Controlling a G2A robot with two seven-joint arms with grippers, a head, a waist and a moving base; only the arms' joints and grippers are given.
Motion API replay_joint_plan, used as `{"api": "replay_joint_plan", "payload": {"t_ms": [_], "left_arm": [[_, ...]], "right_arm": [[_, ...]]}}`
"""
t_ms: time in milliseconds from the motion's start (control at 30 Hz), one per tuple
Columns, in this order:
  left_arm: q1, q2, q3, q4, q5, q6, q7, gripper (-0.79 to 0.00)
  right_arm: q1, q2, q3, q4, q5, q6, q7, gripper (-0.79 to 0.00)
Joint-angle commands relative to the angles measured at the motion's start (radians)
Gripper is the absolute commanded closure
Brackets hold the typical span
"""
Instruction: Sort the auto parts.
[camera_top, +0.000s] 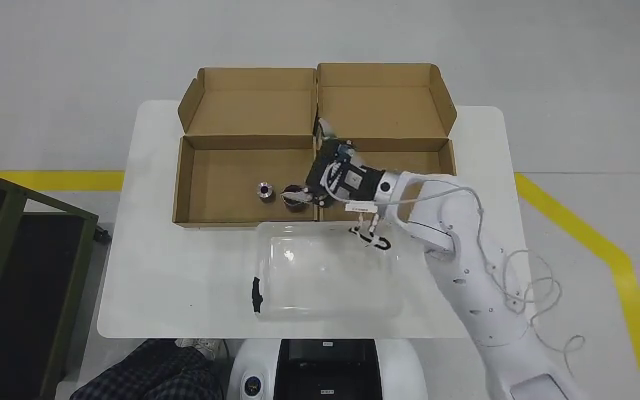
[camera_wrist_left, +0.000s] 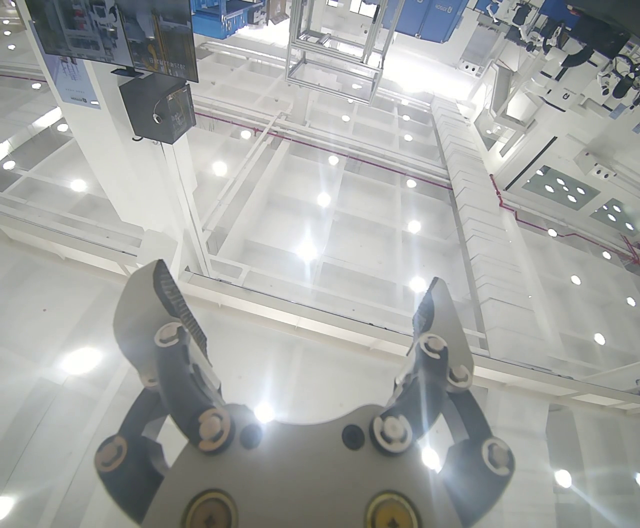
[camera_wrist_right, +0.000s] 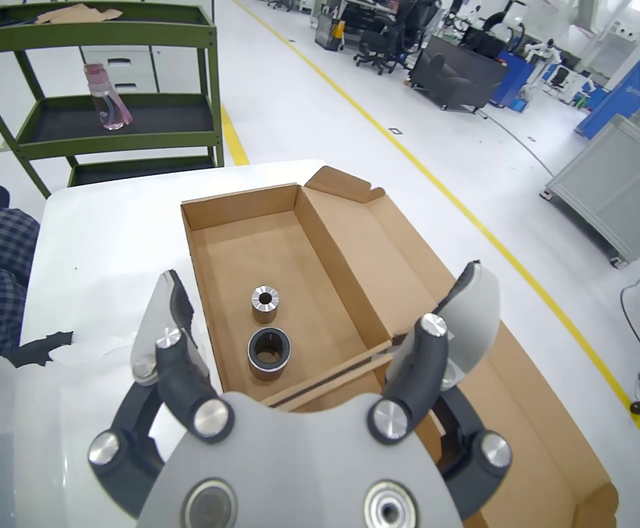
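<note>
So, from up top I see a white table (camera_top: 160, 250) with two brown boxes side by side. The left box (camera_top: 215, 180) has two auto parts in it, near its right wall. One is a small silver cylinder (camera_top: 264, 189), and a dark ring (camera_top: 293, 197) sits just beside it. The right gripper (camera_top: 322, 168) hangs over the wall where the left box meets the right box (camera_top: 385, 110). A clear bin (camera_top: 330, 285) sits in front of the boxes, with a black piece (camera_top: 256, 292) at its left edge.

From the left wrist, the left gripper (camera_wrist_left: 300, 300) points up at the ceiling. Its fingers are wide apart, with nothing in it.

From the right wrist, the right gripper's fingers are spread apart and hold nothing. Below it, the dark ring and the small silver cylinder stand upright on the box floor, close together.
</note>
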Motion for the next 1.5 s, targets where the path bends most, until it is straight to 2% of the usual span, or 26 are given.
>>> {"api": "replay_joint_plan", "payload": {"t_ms": [0, 333, 667, 1000, 1467], "left_arm": [[0.0, 0.0, 0.0, 0.0, 0.0, 0.0, 0.0, -0.785], [0.0, 0.0, 0.0, 0.0, 0.0, 0.0, 0.0, -0.785], [0.0, 0.0, 0.0, 0.0, 0.0, 0.0, 0.0, -0.785], [0.0, 0.0, 0.0, 0.0, 0.0, 0.0, 0.0, -0.785], [0.0, 0.0, 0.0, 0.0, 0.0, 0.0, 0.0, -0.785]], "right_arm": [[-0.042, 0.009, 0.046, -0.032, -0.008, 0.0, -0.016, -0.785], [-0.276, 0.051, 0.293, -0.158, -0.037, 0.044, -0.159, -0.785], [-0.44, 0.077, 0.475, -0.186, -0.006, 0.051, -0.253, -0.785], [-0.6, 0.093, 0.652, -0.192, 0.107, 0.052, -0.361, -0.785], [-0.714, 0.106, 0.765, -0.198, 0.129, 0.062, -0.461, -0.785]]}}
